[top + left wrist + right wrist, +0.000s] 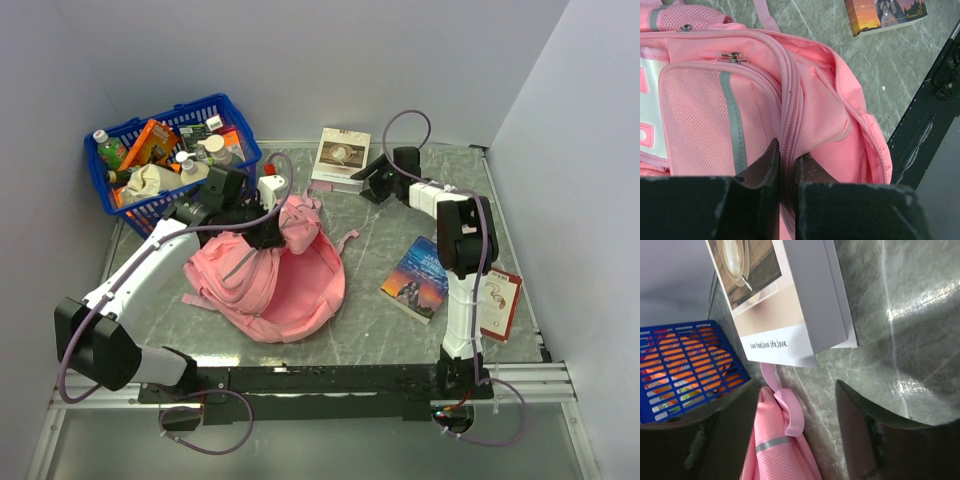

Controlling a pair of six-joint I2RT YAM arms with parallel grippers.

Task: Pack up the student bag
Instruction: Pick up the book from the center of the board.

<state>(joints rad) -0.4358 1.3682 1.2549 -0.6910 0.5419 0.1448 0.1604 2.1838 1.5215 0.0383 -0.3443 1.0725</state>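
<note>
The student bag (285, 285) is a soft pink backpack lying in the middle of the table with its main compartment gaping. My left gripper (262, 230) is shut on the zipper edge of the bag's opening (788, 125); its fingers (765, 167) pinch the pink zipper band. The right gripper (366, 183) hovers at the back of the table beside a white book (340, 158), apart from the bag. Its jaws (796, 390) stand open with nothing between them. In the right wrist view, the white book (790, 295) lies just ahead and the bag's pink strap (787, 412) lies beyond the fingers.
A blue basket (170, 150) full of bottles and packets stands at the back left. A book with a sunset cover (420, 278) lies right of the bag, and a red-and-white book (500, 302) lies by the right arm. White walls close in on the table.
</note>
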